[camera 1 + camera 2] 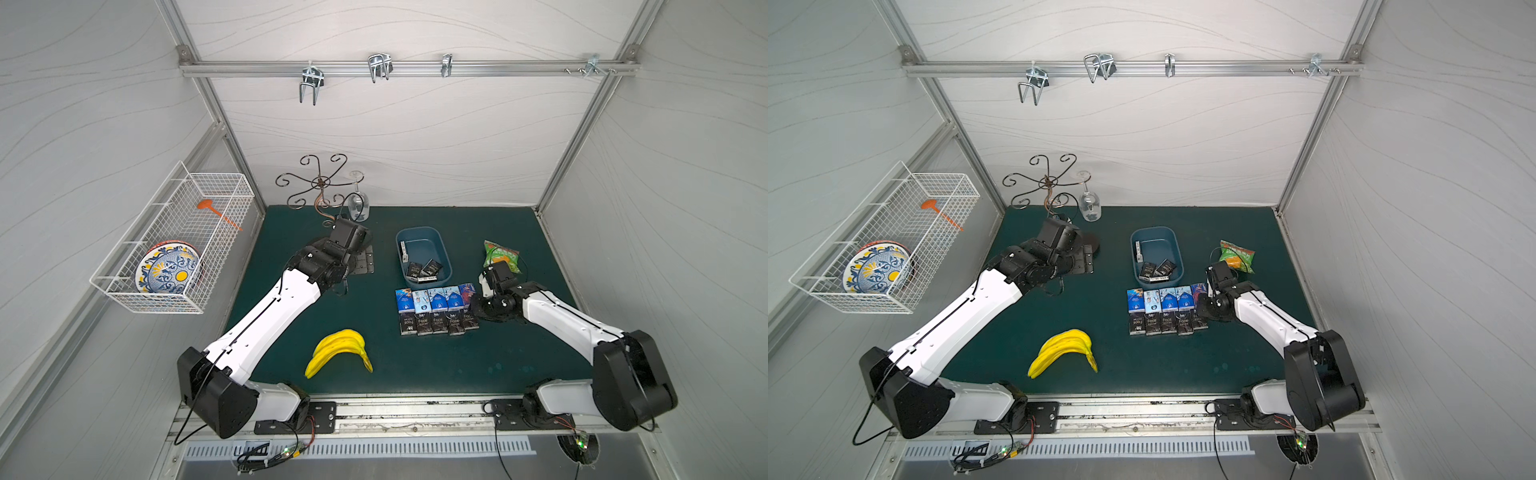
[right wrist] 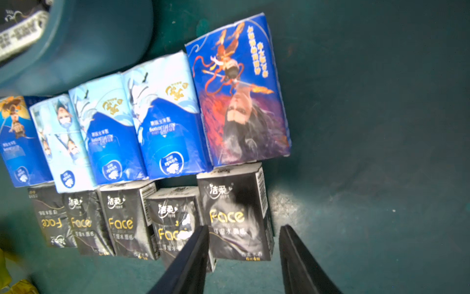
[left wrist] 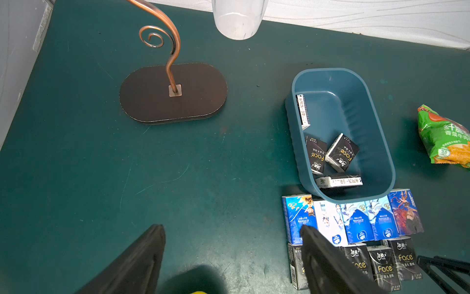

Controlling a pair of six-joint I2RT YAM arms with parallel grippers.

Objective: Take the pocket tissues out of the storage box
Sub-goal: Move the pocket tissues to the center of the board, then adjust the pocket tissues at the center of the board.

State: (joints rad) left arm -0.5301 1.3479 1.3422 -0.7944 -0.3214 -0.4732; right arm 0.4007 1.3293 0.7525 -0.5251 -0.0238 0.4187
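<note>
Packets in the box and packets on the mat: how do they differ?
The box packets number four; the mat packets number ten. The box packets lie jumbled, two on edge against the box walls; the mat packets lie flat in two tidy rows. The box packets look all black and white; the mat packets are five blue, five black. Both are small rectangular packs, and black ones in both say Face.

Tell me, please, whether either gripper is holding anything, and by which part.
Nothing is held: the right gripper stands open astride the end black Face packet on the mat; the left gripper is open, empty.
</note>
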